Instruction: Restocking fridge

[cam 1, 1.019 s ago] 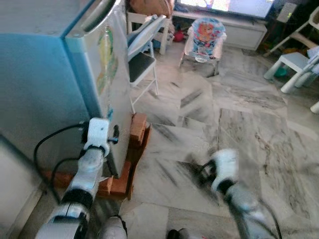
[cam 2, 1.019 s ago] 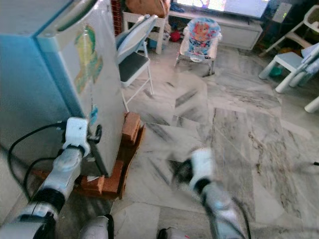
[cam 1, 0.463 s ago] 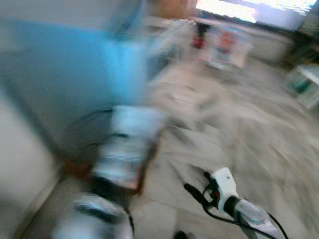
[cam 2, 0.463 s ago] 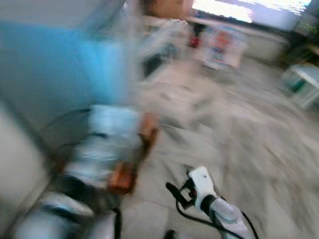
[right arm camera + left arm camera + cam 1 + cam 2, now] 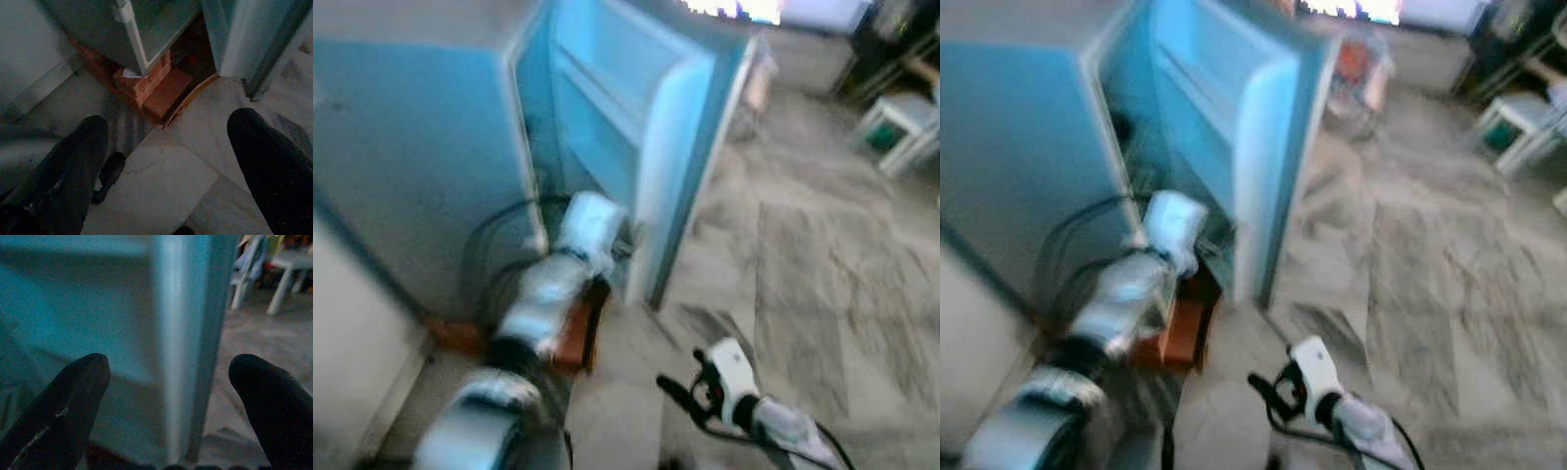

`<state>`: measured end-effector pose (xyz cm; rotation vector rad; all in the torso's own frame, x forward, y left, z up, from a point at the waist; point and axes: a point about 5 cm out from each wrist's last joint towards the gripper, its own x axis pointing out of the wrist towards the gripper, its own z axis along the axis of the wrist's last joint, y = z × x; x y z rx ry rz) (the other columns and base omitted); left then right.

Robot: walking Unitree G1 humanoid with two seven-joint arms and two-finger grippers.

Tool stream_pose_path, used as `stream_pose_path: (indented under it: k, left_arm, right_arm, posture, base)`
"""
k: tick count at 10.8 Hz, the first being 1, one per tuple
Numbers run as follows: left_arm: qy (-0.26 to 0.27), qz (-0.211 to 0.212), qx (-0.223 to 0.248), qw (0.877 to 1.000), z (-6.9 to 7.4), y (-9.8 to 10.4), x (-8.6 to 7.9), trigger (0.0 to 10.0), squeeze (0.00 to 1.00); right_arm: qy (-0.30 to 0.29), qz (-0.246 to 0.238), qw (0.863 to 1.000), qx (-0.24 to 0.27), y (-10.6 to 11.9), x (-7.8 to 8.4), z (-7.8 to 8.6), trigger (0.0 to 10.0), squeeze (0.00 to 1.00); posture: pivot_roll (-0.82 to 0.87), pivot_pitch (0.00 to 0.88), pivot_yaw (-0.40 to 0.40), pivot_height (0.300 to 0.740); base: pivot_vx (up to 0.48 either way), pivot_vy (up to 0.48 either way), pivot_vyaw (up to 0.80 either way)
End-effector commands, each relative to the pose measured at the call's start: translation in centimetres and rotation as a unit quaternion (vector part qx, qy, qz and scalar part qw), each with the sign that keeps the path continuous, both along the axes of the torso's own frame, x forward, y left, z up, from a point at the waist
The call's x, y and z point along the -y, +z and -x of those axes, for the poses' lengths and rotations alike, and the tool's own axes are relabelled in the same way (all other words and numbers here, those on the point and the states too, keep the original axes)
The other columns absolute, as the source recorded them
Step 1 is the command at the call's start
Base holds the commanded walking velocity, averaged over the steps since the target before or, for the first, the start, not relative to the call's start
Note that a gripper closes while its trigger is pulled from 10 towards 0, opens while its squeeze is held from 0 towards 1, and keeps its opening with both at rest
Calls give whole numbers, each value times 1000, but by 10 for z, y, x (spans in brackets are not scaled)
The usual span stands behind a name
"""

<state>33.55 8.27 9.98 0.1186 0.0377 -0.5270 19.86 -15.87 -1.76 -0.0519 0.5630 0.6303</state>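
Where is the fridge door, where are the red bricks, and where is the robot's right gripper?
fridge door (image 5: 680,147), left eye view, on its pale edge.
red bricks (image 5: 146,81), right wrist view, on the stack's corner.
right gripper (image 5: 690,397), left eye view, between its fingertips.

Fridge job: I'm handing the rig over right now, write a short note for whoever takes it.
Left gripper: open, empty, fingers either side of the free edge of the light blue fridge door, low down.
Right gripper: open, empty, hanging low over the grey marble floor, pointing toward the red bricks under the blue fridge.
Done: door stands open.
Left: everything else; I see no items to stock, and the head views are blurred, so let them settle first.
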Motion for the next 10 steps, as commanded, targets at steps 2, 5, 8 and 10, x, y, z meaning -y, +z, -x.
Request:
stream_pose_path:
  k: [2, 5, 8, 10]
  left_arm:
    - [56, -17, -21, 998, 22, -30, -41, 10000, 0]
    - [115, -12, -33, 993, 48, -45, -70, 10000, 0]
    - [122, -15, -35, 992, 59, -48, -72, 10000, 0]
    - [124, -15, -36, 991, 59, -47, -73, 10000, 0]
  right_arm:
    - [-8, 12, 1000, 13, 0, 9, -6, 10000, 0]
    - [-32, 22, 998, 41, 6, 20, -14, 10000, 0]
    - [-23, 23, 998, 53, 11, 17, -19, 10000, 0]
    - [-23, 18, 998, 58, 14, 13, -21, 10000, 0]
  posture:
    - [89, 57, -57, 740]
    - [100, 59, -68, 740]
    - [109, 55, -74, 740]
    - [107, 55, -72, 740]
  base:
    - [0, 0, 0]
    - [115, 0, -225]
    - [386, -176, -800]
    - [390, -277, -713]
